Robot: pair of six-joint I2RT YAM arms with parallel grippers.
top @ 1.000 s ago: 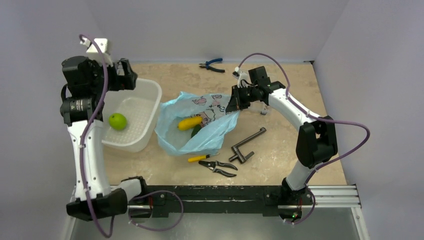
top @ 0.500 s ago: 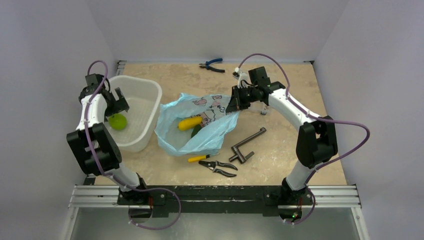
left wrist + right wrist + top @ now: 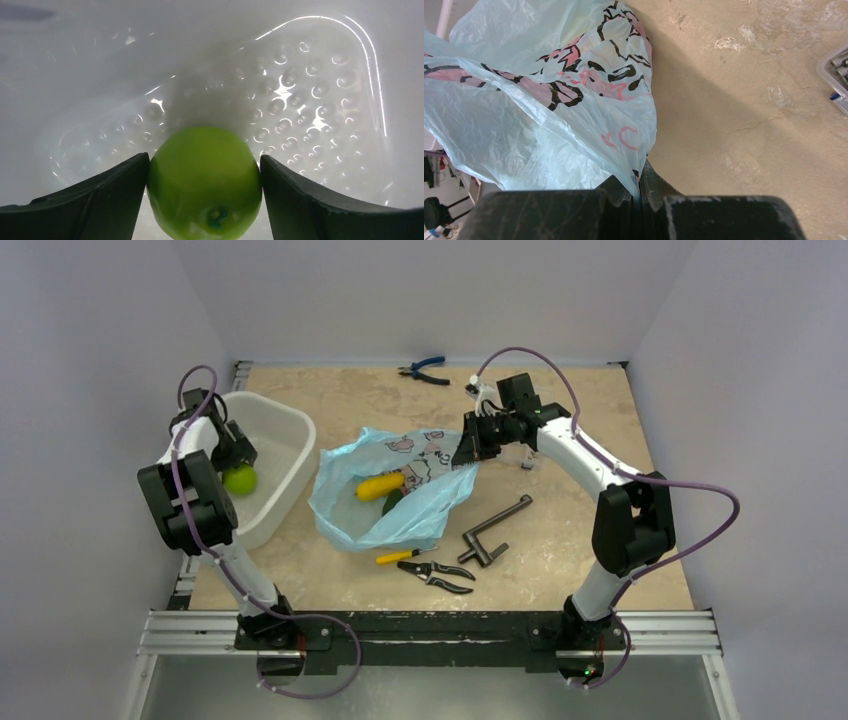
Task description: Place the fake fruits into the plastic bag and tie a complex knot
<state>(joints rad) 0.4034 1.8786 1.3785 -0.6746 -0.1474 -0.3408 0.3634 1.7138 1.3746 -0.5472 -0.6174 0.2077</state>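
Bright green fruit (image 3: 204, 182) lay in the tub (image 3: 310, 75), flanked by left jaws; grip uncertain. Right jaws pinched the plastic bag (image 3: 524, 125) open for loading.

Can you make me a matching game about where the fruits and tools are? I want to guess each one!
Things:
1. bright green fruit
2. yellow fruit
3. blue-handled pliers
4. right gripper

Places:
A. inside the plastic bag
B. at the far edge of the table
C. in the white tub
D. pinching the plastic bag's edge

Pairs: 1-C, 2-A, 3-B, 4-D
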